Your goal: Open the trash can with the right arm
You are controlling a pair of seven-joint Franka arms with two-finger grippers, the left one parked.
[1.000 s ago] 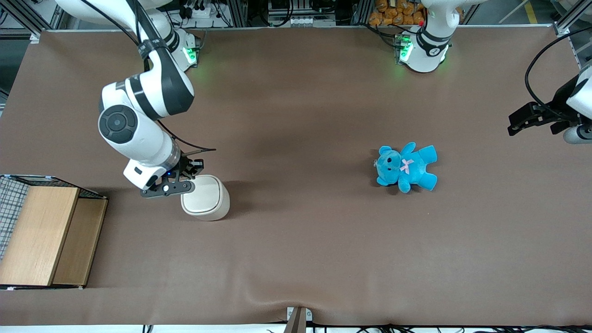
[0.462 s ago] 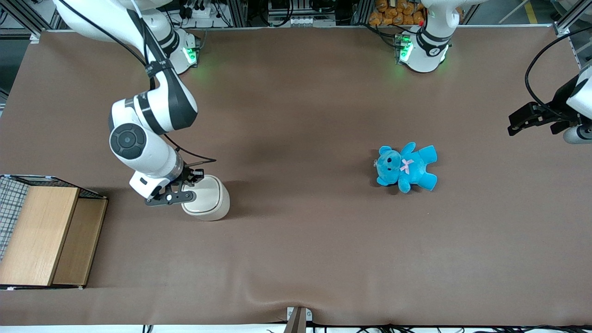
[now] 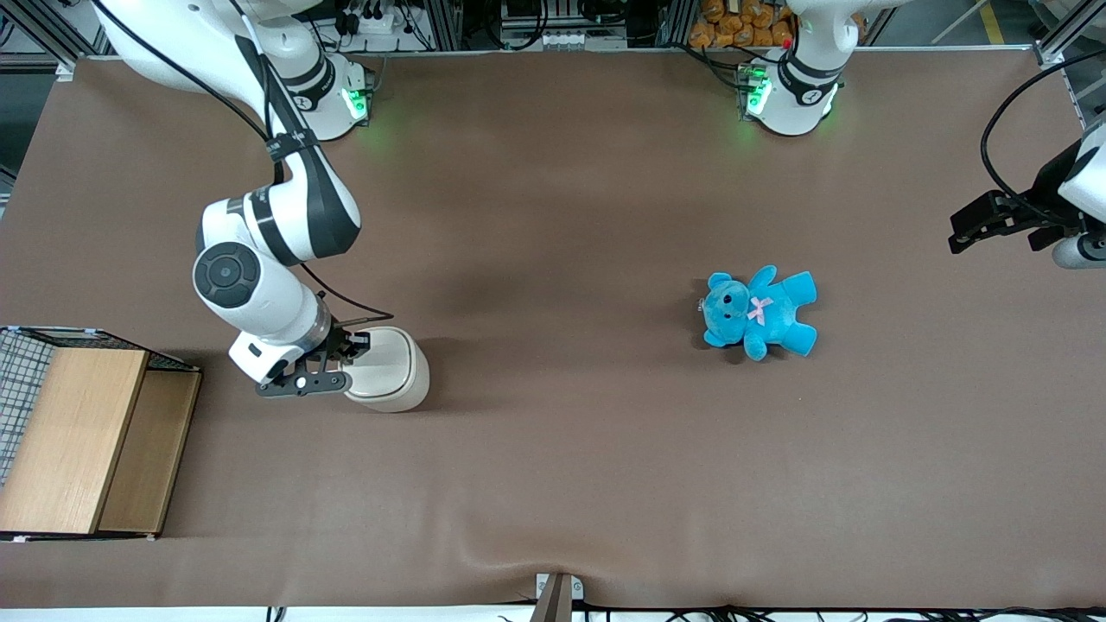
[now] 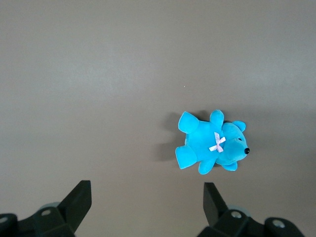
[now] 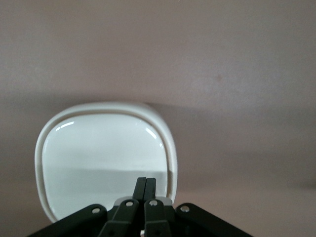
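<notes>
Nearest the front camera, at the working arm's end of the table [image 3: 605, 484], sits a wooden box [image 3: 82, 441] with wire mesh at its outer edge and a lighter and a darker wood panel on top; what it holds cannot be seen. It reaches almost to the table's near edge, and a band of bare brown cloth separates it from the trash can [image 3: 386, 369].

The trash can stands a little farther from the camera than the box and nearer the table's middle. It is a small cream-white bin with a rounded-square top, and its flat lid lies shut, so nothing of its inside shows. In the right wrist view the lid [image 5: 103, 163] is glossy, set within a raised rim.

The right arm [image 3: 259, 259] bends down over it from its base at the table's farther edge. The gripper [image 3: 344, 367] is at the lid's edge on the side toward the wooden box, its two black fingers [image 5: 145, 190] pressed together with no gap, their tips over the lid close to the rim.

A blue teddy bear [image 3: 759, 313] with a pink bow lies on its back well apart, toward the parked arm's end, with open cloth all round it. Wide bare cloth also lies between teddy and trash can.
</notes>
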